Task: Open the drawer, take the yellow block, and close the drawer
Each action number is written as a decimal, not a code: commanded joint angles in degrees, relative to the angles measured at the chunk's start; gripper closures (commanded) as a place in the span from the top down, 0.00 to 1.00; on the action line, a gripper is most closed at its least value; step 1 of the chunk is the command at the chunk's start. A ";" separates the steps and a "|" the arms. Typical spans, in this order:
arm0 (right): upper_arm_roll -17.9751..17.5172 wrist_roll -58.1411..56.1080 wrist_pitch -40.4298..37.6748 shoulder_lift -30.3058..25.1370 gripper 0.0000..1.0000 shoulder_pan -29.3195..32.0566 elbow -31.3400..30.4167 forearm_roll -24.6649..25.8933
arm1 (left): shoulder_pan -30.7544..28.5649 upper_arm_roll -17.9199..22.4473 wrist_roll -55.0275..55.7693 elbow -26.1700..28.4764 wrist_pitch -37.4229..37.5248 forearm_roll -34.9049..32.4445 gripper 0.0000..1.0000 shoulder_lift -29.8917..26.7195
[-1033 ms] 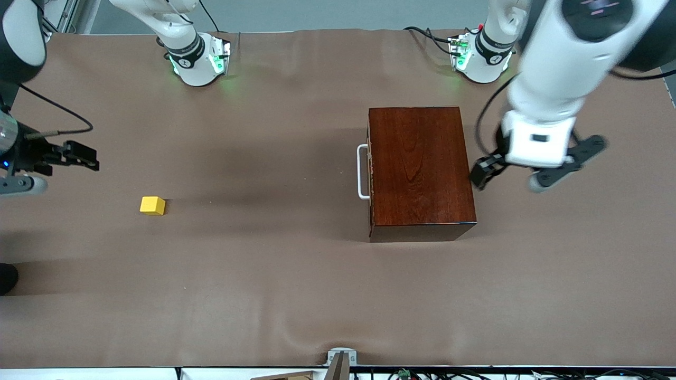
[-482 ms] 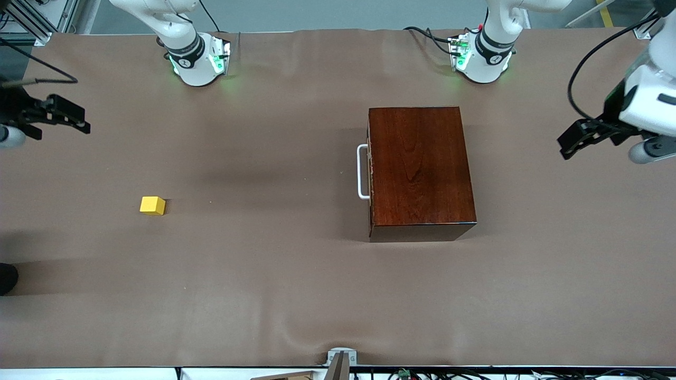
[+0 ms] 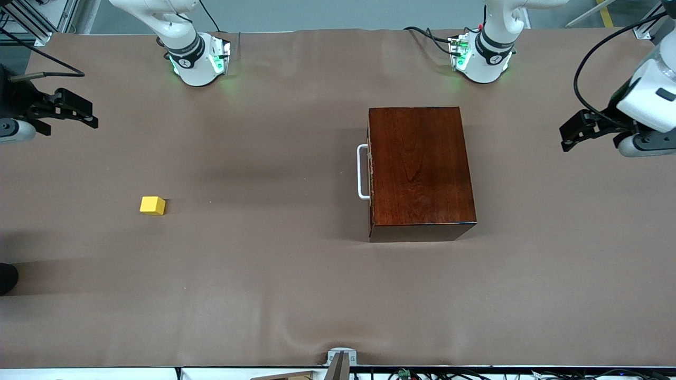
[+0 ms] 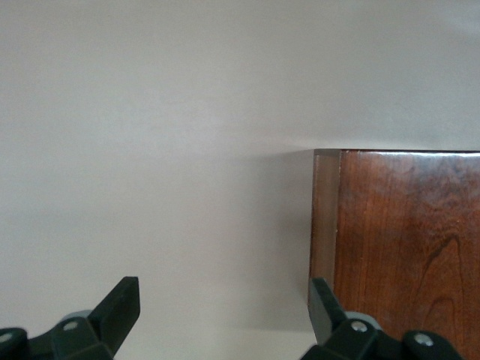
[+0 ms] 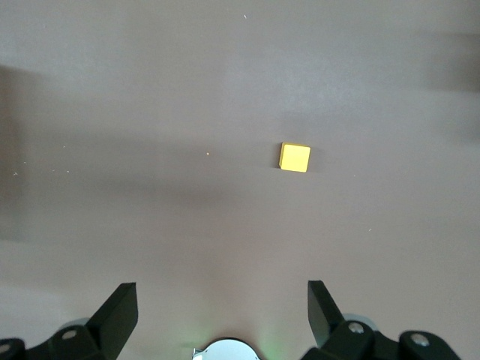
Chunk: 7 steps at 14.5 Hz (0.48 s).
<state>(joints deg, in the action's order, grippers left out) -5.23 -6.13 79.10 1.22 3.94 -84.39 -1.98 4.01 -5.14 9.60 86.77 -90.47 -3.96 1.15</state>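
The drawer (image 3: 369,171) sits shut in the box (image 3: 420,171); its handle (image 3: 362,172), stiff and thin, is the obvious hold. The block (image 3: 152,205) lies on the table (image 3: 274,285), well apart toward the right arm's end: probably light, rigid, easily pinched across flat faces. Both arms wait over the table's ends, left gripper (image 3: 573,131) and right gripper (image 3: 79,112), fingers spread.

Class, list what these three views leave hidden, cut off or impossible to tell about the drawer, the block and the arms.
- Drawer interior: front view, shut inside the wooden box.
- Drawer front and handle: left wrist view, outside the frame.
- Yellow block underside: both views, against the table.
- Left end effector and right end effector: front view, their arms cut by the frame edges.
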 commanded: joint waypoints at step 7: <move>0.48 0.77 0.18 -1.66 1.00 -0.07 -1.13 -0.40 | -7.96 -7.34 -1.43 6.83 -1.47 5.36 1.00 -6.60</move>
<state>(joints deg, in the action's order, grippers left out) -5.09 -6.04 79.19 1.15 3.85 -84.49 -2.14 -2.52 -11.66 9.51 91.95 -91.58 0.13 -3.34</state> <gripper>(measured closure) 0.000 0.000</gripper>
